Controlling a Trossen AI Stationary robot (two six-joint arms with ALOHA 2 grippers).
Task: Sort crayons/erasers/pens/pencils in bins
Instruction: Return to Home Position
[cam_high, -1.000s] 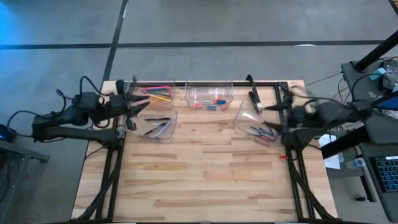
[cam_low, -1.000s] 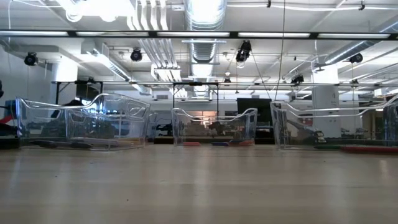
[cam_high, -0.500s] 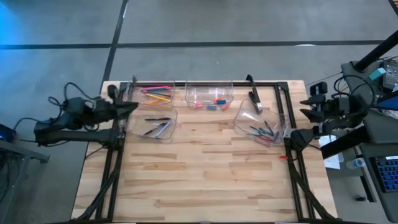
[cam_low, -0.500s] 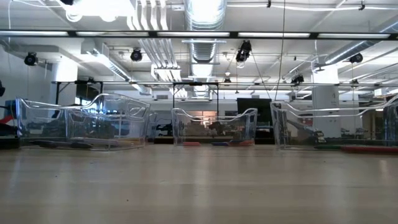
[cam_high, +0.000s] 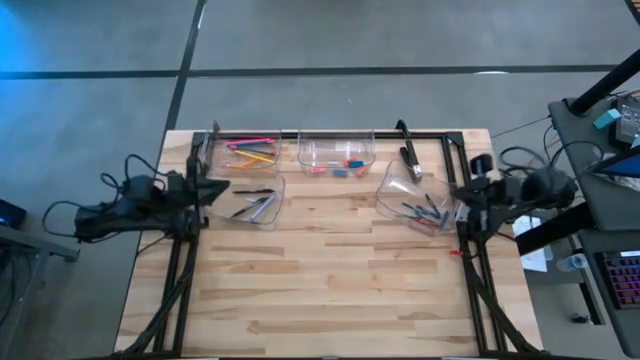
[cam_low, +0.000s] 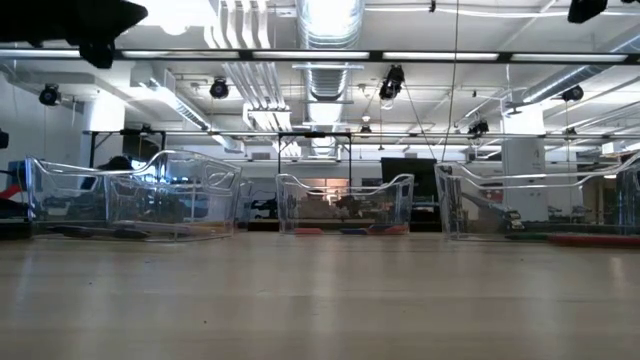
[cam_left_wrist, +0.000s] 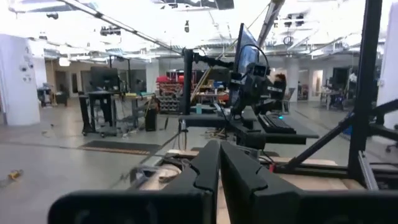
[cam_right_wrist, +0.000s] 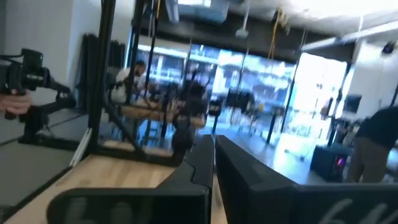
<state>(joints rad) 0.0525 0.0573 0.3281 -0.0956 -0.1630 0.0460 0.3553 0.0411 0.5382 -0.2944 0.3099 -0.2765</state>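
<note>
Bins (cam_high: 335, 151) carry no readable writing; left gripper (cam_left_wrist: 219, 163) closed, empty; right gripper (cam_right_wrist: 213, 158) likewise.

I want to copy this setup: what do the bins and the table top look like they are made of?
The bins look like clear glossy plastic: their contents and the boards show through the walls. The table top looks like pale butcher-block wood, with a visible pattern of strips and a matt finish.

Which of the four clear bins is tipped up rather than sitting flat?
The bin by the right gripper, holding the crayons: the tilted bin leans, its contents slid to one end. The other three sit flat.
</note>
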